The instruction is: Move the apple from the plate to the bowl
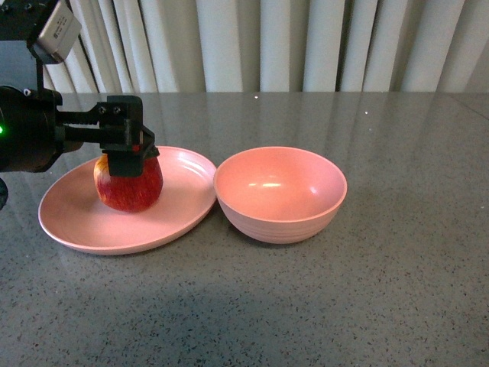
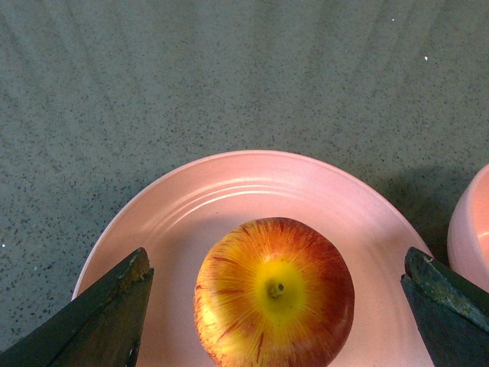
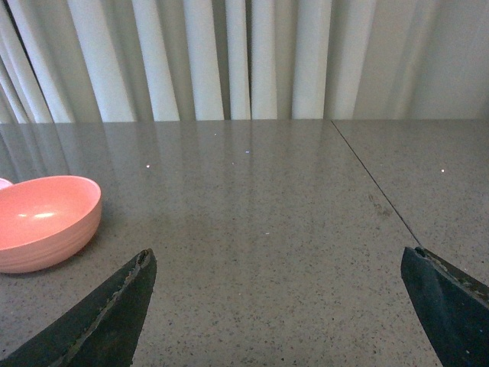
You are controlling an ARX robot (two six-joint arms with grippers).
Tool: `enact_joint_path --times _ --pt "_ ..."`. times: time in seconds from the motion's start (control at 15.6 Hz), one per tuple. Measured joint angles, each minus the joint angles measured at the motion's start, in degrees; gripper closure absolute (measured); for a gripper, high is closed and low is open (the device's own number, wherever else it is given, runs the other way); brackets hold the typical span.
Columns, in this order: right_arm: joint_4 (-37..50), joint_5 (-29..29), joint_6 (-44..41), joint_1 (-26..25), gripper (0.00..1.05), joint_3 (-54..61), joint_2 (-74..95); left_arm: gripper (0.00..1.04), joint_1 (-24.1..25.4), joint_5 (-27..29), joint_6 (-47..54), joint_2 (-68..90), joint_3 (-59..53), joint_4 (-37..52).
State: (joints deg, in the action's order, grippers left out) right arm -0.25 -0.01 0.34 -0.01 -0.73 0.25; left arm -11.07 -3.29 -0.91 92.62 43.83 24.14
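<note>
The wide, shallow pink plate [image 1: 187, 167] held the apple [image 1: 128, 189], which sat upright a little left of the plate's middle in the front view. Just to its right stood the deeper pink bowl [image 1: 280, 200]. The bowl's inside showed only smooth pink with a glint of light. Its rim came right up against the plate's edge, and we could not tell whether the two touched. Both stood on the grey speckled table [image 1: 382, 290], with a pale pleated curtain [image 1: 321, 46] behind.

The apple was round and red, with fine streaks running out from a yellow patch around its short stem. The stem pointed straight up at the left wrist camera.

The left gripper [image 1: 127, 162] hung directly over the apple with its jaws spread wide. In the wrist view one dark finger [image 2: 99, 313] stood on each side of the fruit, both clear of its skin, with bare plate between finger and apple. In the front view the gripper's black body covered the top of the apple, so we could not judge there how low the tips reached.

The right gripper [image 3: 279, 256] was likewise spread open, with bare tabletop showing between its fingers and the bowl off to one side.
</note>
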Motion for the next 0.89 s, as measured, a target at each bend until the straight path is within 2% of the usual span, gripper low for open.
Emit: enact_joint_path --times 0.58,0.64,0.7,0.77,0.89 --pt "0.0 0.0 0.0 0.0 0.07 0.0 0.0 0.07 -0.6 0.9 -1.7 8.0 2.1 -0.6" --pt "0.0 0.0 0.0 0.0 0.07 0.0 0.0 0.14 -0.8 1.8 -1.7 8.0 2.1 -0.3" --pt "0.0 0.0 0.0 0.0 0.07 0.0 0.0 0.28 -0.8 1.9 -1.6 7.9 2.1 -0.3" --pt "0.0 0.0 0.0 0.0 0.07 0.0 0.0 0.34 -0.9 2.2 -1.4 7.6 2.2 -0.6" --pt "0.0 0.0 0.0 0.0 0.07 0.0 0.0 0.37 -0.9 2.9 -0.6 6.3 2.2 -1.6"
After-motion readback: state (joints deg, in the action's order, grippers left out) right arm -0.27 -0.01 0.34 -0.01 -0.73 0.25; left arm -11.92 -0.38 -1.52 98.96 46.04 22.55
